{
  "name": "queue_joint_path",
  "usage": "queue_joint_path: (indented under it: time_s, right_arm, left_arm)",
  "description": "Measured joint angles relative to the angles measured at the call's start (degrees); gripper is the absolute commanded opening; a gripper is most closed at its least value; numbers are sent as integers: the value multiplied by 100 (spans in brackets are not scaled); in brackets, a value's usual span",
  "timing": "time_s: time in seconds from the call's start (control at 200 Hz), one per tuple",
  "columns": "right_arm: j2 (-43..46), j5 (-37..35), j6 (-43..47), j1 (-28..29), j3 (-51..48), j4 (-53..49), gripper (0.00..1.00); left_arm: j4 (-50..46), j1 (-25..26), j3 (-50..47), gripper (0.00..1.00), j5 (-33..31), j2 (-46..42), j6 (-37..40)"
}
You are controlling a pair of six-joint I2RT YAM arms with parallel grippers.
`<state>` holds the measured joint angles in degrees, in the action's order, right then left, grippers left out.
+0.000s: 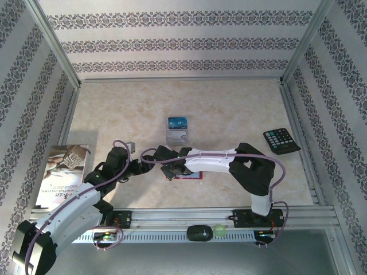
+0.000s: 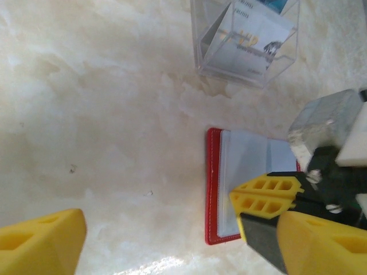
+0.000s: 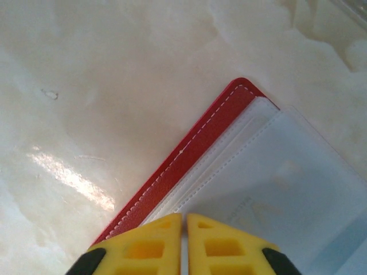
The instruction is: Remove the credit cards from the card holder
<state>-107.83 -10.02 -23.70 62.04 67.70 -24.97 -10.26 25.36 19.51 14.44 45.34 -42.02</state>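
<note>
Two yellow fingertips of the right gripper (image 3: 184, 238) are clenched together at the bottom centre of the right wrist view, pressed over the clear sleeves (image 3: 287, 172) of the card holder (image 3: 189, 150). Whether they pinch a sleeve edge, a card, or nothing cannot be told.

The left gripper (image 2: 178, 240) is spread wide and grasps nothing. One finger sits at the lower left of its view over bare table (image 2: 103, 114), the other at the lower right, over the holder.

Red stitched leather-like cover frames the thin, glossy, slightly cloudy sleeves, and the table is smooth pale marble-patterned laminate.

A silver-grey card (image 2: 252, 48) and a blue card (image 1: 178, 121) sit in a clear plastic box (image 2: 206, 57) at the top of the left wrist view, apart from the holder. I cannot tell whether any card remains inside.

Risks, as I judge them:
- With the holder not visibly pinned, a pull could drag or lift the whole wallet.
- Slick plastic could slip from the pads.
- A pinch on sleeve and card together would jam the card.
</note>
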Motion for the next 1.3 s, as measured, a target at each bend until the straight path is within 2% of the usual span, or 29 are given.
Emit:
queue_joint_path:
  time_s: [0.145, 0.2, 0.26, 0.37, 0.485, 0.65, 0.879, 0.964, 1.119, 1.234, 1.304]
  right_arm:
    - [188, 94, 24, 0, -308, 354, 0]
    - [249, 153, 63, 0, -413, 509, 0]
    - [317, 199, 114, 0, -514, 627, 0]
    - [424, 221, 118, 0, -538, 667, 30]
    - [573, 181, 96, 0, -463, 485, 39]
    - [579, 118, -42, 0, -197, 2, 40]
    - [116, 39, -44, 0, 20, -304, 40]
    - [-35, 26, -42, 0, 92, -350, 37]
    - [-74, 15, -48, 0, 131, -304, 21]
    - [-68, -70, -7, -2, 111, -284, 6]
    - [-31, -92, 0, -4, 57, -179, 0]
  left_arm:
    - [26, 2, 0, 71, 210, 267, 17]
    - [52, 2, 0, 72, 258, 326, 13]
    - [81, 7, 0, 77, 297, 354, 2]
    - [83, 7, 0, 85, 284, 328, -2]
    - [52, 7, 0, 90, 127, 103, -2]
    - [-9, 7, 0, 93, -166, -275, 39]
    - [-175, 7, 2, 93, -315, -284, 111]
    - [-195, 7, 2, 92, -315, -282, 111]
    - [-201, 7, 2, 89, -308, -282, 131]
    - [-184, 7, 2, 81, -243, -249, 146]
    - [-136, 7, 0, 76, -149, -138, 144]
